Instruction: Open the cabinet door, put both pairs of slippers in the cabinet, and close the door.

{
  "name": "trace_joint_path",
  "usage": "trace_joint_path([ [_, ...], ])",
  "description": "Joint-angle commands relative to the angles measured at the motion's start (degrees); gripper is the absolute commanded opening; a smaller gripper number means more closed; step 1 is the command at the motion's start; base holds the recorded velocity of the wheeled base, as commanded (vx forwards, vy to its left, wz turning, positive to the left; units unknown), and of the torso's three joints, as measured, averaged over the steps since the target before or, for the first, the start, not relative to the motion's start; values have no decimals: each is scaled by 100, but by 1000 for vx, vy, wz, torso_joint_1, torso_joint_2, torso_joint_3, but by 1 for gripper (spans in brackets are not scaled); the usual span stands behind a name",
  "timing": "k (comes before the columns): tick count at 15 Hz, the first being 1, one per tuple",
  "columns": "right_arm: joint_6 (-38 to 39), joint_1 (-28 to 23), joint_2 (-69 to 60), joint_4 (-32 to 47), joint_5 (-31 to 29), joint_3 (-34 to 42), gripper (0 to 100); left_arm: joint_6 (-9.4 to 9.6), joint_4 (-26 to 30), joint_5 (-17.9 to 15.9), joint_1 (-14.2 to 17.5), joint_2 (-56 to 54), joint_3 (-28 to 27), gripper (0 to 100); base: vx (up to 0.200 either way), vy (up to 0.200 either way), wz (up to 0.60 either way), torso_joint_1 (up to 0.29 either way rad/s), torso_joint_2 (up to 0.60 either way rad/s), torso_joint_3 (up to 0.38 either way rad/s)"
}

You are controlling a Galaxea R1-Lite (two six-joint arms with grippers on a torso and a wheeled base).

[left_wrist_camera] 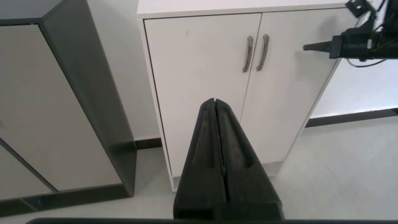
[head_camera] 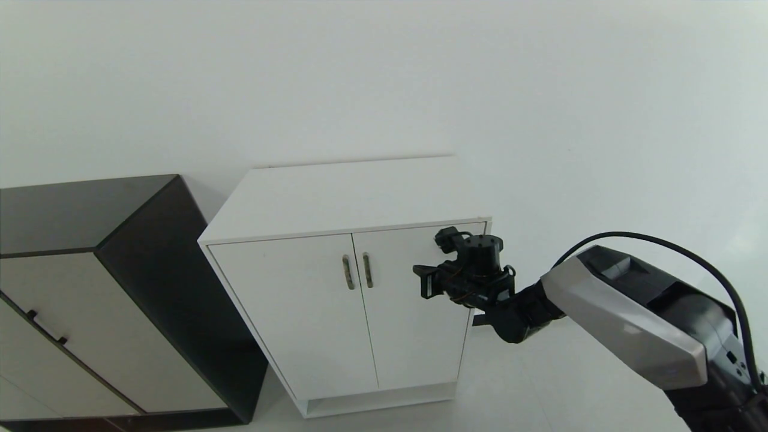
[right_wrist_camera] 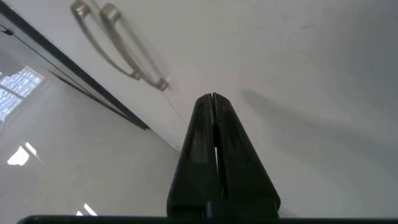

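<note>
My right tool (head_camera: 423, 282), clenched on nothing, hangs before the cabinet door (head_camera: 414, 342); its upright handle (head_camera: 367, 270) lies leftward (my own left), near.

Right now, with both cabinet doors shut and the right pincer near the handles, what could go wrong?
1. The right pincer is shut and sits off to the side of the right door handle. Driving in like that, it may just bump the right door or slide off the handle.
2. The left door handle stands close beside it, so a small aiming error could hook both or the wrong one.
</note>
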Motion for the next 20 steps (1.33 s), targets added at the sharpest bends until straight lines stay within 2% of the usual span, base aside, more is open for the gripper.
trace_joint_path([
  [1, -5, 69, -1011, -613, -13, 1442, 0, 4, -1, 9, 1, 1, 0, 0, 0, 0, 0, 0, 0, 0],
  [3, -5, 60, -1811, -982, -277, 2673, 0, 4, -1, 9, 1, 1, 0, 0, 0, 0, 0, 0, 0, 0],
  [6, 4, -89, -3156, -1176, -1833, 4360, 0, 4, -1, 1, 1, 1, 0, 0, 0, 0, 0, 0, 0, 0],
  [7, 4, -221, -3657, -1176, -2193, 4976, 0, 4, -1, 9, 1, 1, 0, 0, 0, 0, 0, 0, 0, 0],
  [8, -5, -283, -3920, -1167, -2386, 5266, 0, 4, -1, 1, 1, 1, 0, 0, 0, 0, 0, 0, 0, 0],
  [9, -5, -423, -4650, -1105, -2887, 5934, 0, 4, -1, 9, 1, 1, 0, 0, 0, 0, 0, 0, 0, 0],
  [11, -14, -740, -5573, -771, -3424, 6716, 0, 4, -1, 9, 1, 1, 0, 0, 0, 0, 0, 0, 0, 0],
  [15, -14, -1311, -6961, -77, -3573, 7770, 0, -5, -1, 9, 1, 1, 0, 0, 0, 0, 0, 0, 0, 0],
  [19, -22, -1302, -8526, 468, -3336, 8702, 0, -5, -1, 9, 1, 1, 0, 0, 0, 0, 0, 0, 0, 0],
  [20, 22, -1311, -9115, 872, -3230, 8728, 0, -5, -1, 9, 1, 1, 0, 0, 0, 0, 0, 0, 0, 0],
])
